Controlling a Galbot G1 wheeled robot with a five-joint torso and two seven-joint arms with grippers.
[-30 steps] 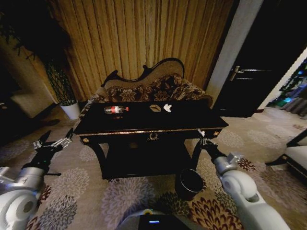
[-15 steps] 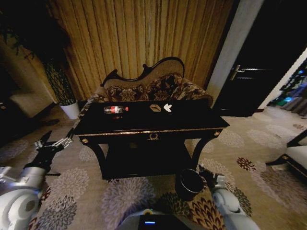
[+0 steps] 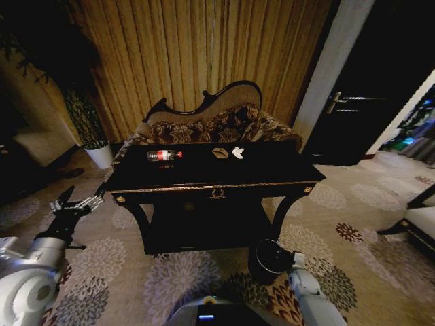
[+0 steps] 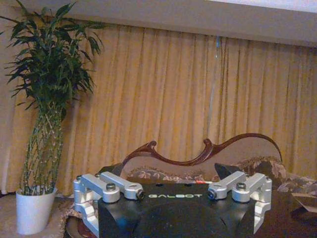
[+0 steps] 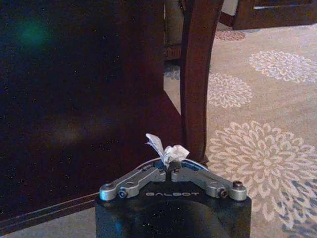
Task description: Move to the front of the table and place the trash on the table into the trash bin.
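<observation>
Crumpled white scrap (image 5: 171,151) clamped between closed right pincer (image 5: 172,166) tips, beside the trash bin (image 3: 270,260).

Bin mouth: the trash bin (image 3: 269,260) stands uncovered, clear above.
Beside bin: the table leg (image 3: 280,212) rises just behind it.
Behind tabletop (image 3: 272,166): sofa (image 3: 211,125) blocks.

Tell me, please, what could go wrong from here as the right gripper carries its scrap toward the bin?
1. The right gripper pinches only an edge of the white crumpled scrap; it might slip out onto the carpet rather than into the trash bin.
2. In the head view that gripper sits at the bin's rim, close to the table leg, so it could knock either.
3. The bottle, brown piece and another scrap remain on the table; the left gripper hangs open off to the side.
</observation>
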